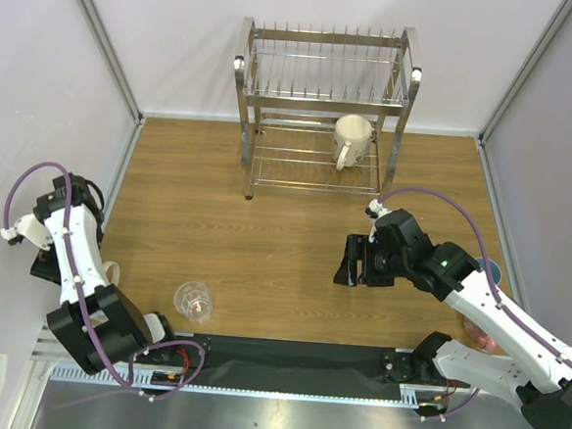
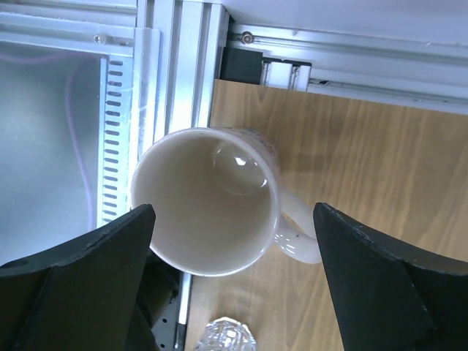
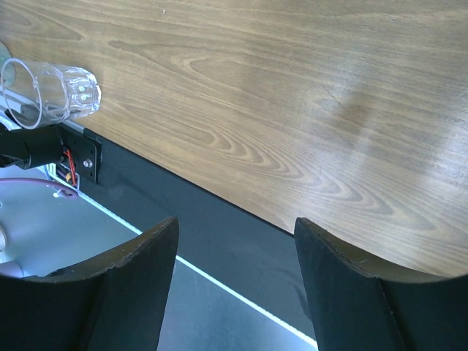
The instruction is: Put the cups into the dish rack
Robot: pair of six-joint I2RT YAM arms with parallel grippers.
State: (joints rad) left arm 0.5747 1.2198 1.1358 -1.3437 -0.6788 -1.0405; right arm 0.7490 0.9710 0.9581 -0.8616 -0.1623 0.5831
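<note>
Cream ceramic fills the left wrist view: a cream mug [image 2: 208,212] is seen from above, upright at the near left corner of the table [image 1: 285,224], its handle turned toward the table's middle. It is bracketed by the left gripper [image 2: 234,219], whose jaws are spread wide on either side of it. Whether the finger [image 2: 88,285] on that view's left touches the rim cannot be told, while the other is seen clear of the body, beside the handle. In the top view this mug is almost wholly hidden under the left arm. A clear glass tumbler [image 1: 194,299] is seen upright by the near edge, left of centre, and only its base is caught at the bottom of the left wrist view. The right gripper [image 1: 351,260] is held over the middle of the table, jaws apart and nothing between them. A second cream mug [image 1: 351,139] is set on the lower tier of the dish rack [image 1: 328,38] at the far edge. Along the right edge a light blue cup [image 1: 490,272] and a pink mug [image 1: 480,336] are mostly covered by the right arm, so little beyond their colour can be made out
</note>
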